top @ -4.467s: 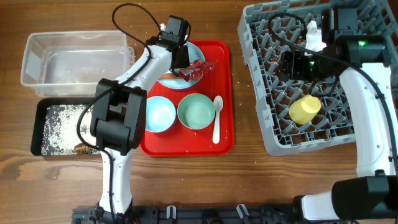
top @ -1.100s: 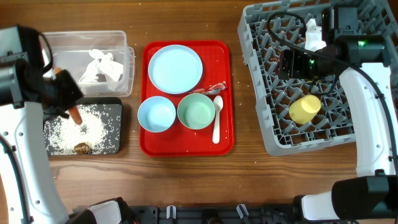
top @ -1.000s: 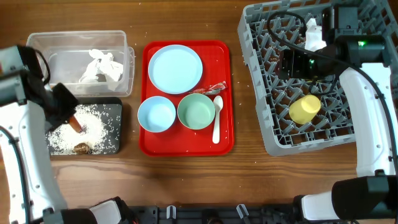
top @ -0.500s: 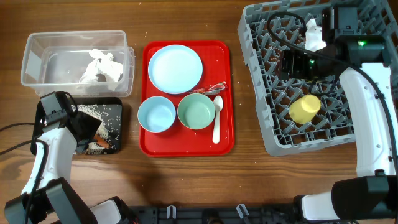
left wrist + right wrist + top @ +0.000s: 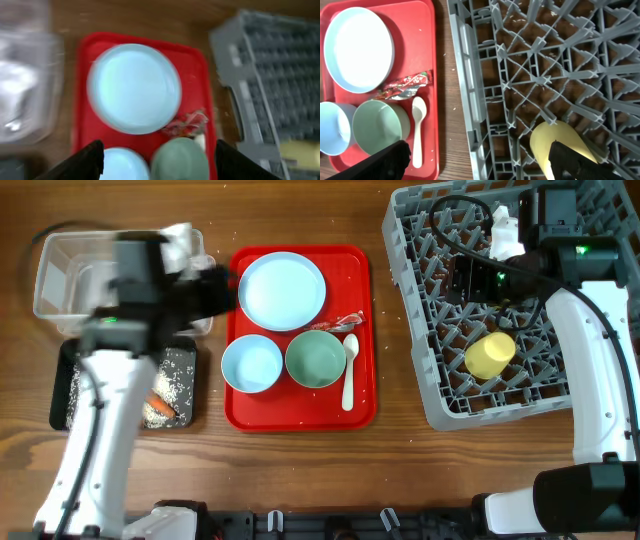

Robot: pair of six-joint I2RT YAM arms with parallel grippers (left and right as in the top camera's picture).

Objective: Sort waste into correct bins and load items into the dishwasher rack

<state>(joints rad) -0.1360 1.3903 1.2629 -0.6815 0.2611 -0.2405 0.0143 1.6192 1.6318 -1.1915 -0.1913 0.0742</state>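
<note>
Lying on the red tray [image 5: 300,415] between the light blue plate [image 5: 283,290] and the pale green bowl [image 5: 316,358], the shiny red wrapper [image 5: 340,321] was the only waste left among the dishes. It sat toward the tray's right edge, just far of the white spoon [image 5: 349,370] and touching or nearly touching the plate's rim. The light blue bowl [image 5: 251,364] stood to the left of the green one.

The other waste had been sorted by kind. The orange sausage piece [image 5: 160,408] and the rice grains [image 5: 180,375] lay in the black tray [image 5: 60,395] at near left. The tissue [image 5: 12,95] showed only as a white blur inside the clear tub [image 5: 60,270] at far left. I judged the wrapper belonged with the tissue, as dry rubbish kept apart from food.

The left tool [image 5: 159,147] hung over the tray with its fingers spread wide and nothing between them. The plate and wrapper lay in its view, so it seemed placed to go for the wrapper. That arm was smeared in the overhead view, which suggested quick motion.

The right tool [image 5: 480,150] was likewise spread and empty above the dishwasher rack [image 5: 420,380], which stood on the tabletop at right. The yellow cup [image 5: 490,355] sat among the rack's pegs, and that arm was probably waiting there, clear of the left arm's work.
</note>
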